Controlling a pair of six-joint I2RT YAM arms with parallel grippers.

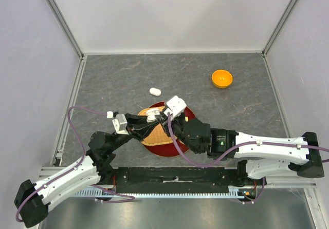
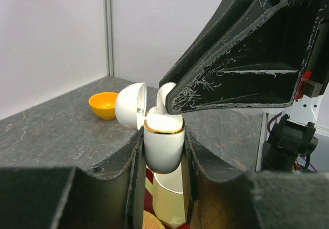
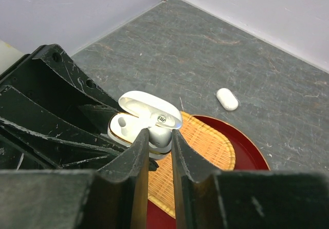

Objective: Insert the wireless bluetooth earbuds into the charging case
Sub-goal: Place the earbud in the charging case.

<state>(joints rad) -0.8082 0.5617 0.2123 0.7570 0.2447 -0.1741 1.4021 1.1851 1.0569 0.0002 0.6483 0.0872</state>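
Observation:
My left gripper [image 2: 163, 149] is shut on the white charging case [image 2: 163, 141] with a gold rim and holds it upright above the red tray, its lid [image 2: 130, 106] swung open. My right gripper [image 3: 160, 135] is shut on one small white earbud [image 3: 161, 135] and holds it at the case's open top [image 3: 128, 129], under the lid. The earbud [image 2: 165, 98] stands partly in the case's mouth. The socket beside it looks empty. In the top view both grippers meet at the case [image 1: 151, 115]. The other earbuds are out of view.
A red tray [image 1: 189, 115] with a woven mat [image 3: 205, 147] lies below the grippers. A cream cup [image 2: 169, 198] stands on it under the case. A second white pebble-shaped case [image 1: 154, 91] lies on the table behind. An orange bowl [image 1: 222, 78] sits at the back right.

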